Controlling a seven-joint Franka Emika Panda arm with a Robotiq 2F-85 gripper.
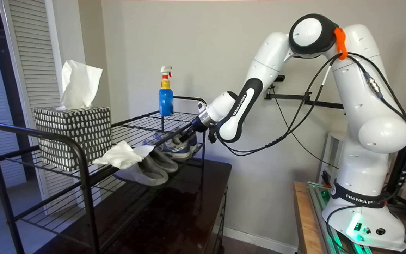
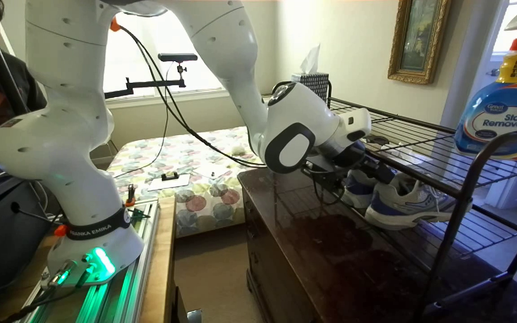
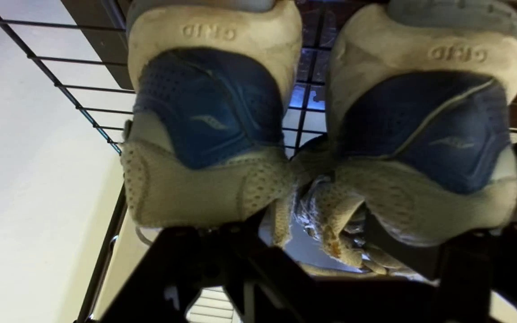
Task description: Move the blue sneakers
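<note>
Holding my tool (image 3: 317, 226) spread at the openings of the blue sneakers (image 3: 213, 121) on the lower wire shelf (image 2: 501, 219), I read GRID on their heels only in the wrist view.

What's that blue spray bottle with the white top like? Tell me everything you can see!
The blue spray bottle with a white trigger head looks like plastic. Under the head it has a red collar and a yellow neck. Its label says Great Value Stain Remover. It stands upright on the upper shelf of the black metal wire rack, and nothing else seems to touch it. In an exterior view, the rack's tube crosses in front of its lower part.
</note>
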